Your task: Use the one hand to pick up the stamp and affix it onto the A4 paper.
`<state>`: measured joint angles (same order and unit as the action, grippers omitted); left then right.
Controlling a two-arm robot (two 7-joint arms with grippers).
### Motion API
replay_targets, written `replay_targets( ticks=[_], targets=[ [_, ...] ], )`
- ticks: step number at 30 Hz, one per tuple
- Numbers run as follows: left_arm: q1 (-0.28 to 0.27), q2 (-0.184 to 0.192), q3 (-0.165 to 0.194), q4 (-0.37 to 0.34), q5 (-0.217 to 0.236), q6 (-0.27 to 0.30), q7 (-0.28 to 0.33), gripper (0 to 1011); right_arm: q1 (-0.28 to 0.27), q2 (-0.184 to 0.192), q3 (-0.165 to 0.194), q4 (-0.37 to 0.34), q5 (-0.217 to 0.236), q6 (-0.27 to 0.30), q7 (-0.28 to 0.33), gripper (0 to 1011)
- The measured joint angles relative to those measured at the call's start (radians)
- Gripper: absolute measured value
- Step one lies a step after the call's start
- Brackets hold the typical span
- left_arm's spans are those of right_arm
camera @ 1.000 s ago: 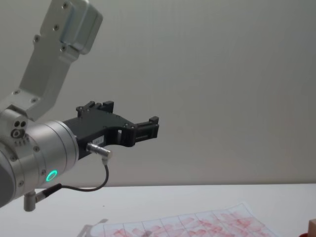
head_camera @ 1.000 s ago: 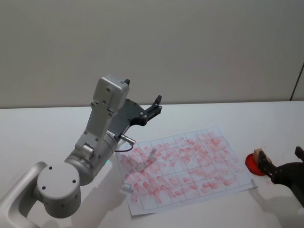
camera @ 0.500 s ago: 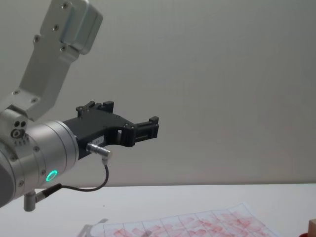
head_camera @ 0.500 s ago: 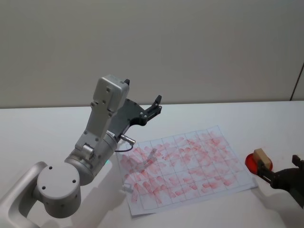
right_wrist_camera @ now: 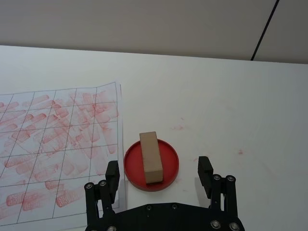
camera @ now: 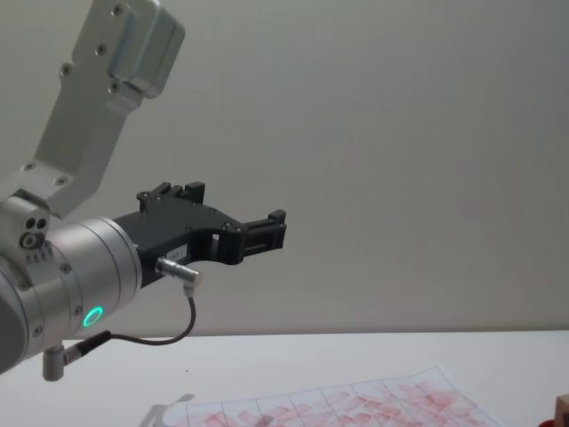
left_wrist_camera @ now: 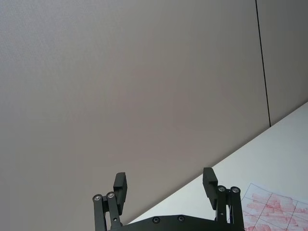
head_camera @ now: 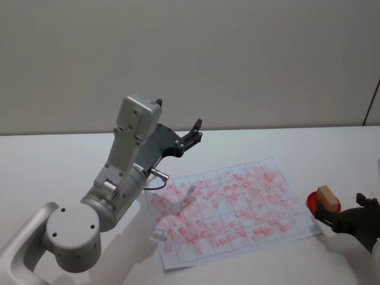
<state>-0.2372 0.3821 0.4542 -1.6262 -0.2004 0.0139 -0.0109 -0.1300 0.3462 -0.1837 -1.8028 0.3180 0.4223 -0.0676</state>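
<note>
Right pincer (right_wrist_camera: 159, 167) spread, just short of stamp (right_wrist_camera: 150, 156) lying on red ink pad (right_wrist_camera: 169, 161) beside A4 paper (right_wrist_camera: 57, 139)'s right edge; left pincer (left_wrist_camera: 164, 179) raised over tabletop (head_camera: 59, 154), spread.

On the table (head_camera: 59, 160), at centre, the A4 paper (head_camera: 228, 208); just beside its right edge, toward the near corner, a dish (head_camera: 311, 203) with the stamp (head_camera: 328, 198) lying on it; right gripper (right_wrist_camera: 158, 166) just near of the dish, fingers apart; left gripper (head_camera: 198, 129) high above the table, by the paper's far left side
</note>
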Motion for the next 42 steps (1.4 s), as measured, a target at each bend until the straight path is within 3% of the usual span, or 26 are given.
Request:
replay_targets(
  ticks=[14, 18, 24, 35, 42],
  targets=[
    [0.0, 0.0, 0.0, 0.0, 0.0, 0.0, 0.0, 1001, 0.067, -0.026, -0.008, 0.075, -0.034, 0.028, 0.063, 998],
    [0.0, 0.0, 0.0, 0.0, 0.0, 0.0, 0.0, 1001, 0.077, -0.029, -0.01, 0.086, -0.04, 0.032, 0.072, 925],
    [0.0, 0.0, 0.0, 0.0, 0.0, 0.0, 0.0, 1001, 0.088, -0.033, -0.011, 0.098, -0.046, 0.037, 0.082, 782],
    [0.0, 0.0, 0.0, 0.0, 0.0, 0.0, 0.0, 1001, 0.098, -0.037, -0.012, 0.11, -0.051, 0.04, 0.091, 403],
    [0.0, 0.0, 0.0, 0.0, 0.0, 0.0, 0.0, 1001, 0.101, -0.038, -0.013, 0.113, -0.053, 0.041, 0.093, 217]
  ],
)
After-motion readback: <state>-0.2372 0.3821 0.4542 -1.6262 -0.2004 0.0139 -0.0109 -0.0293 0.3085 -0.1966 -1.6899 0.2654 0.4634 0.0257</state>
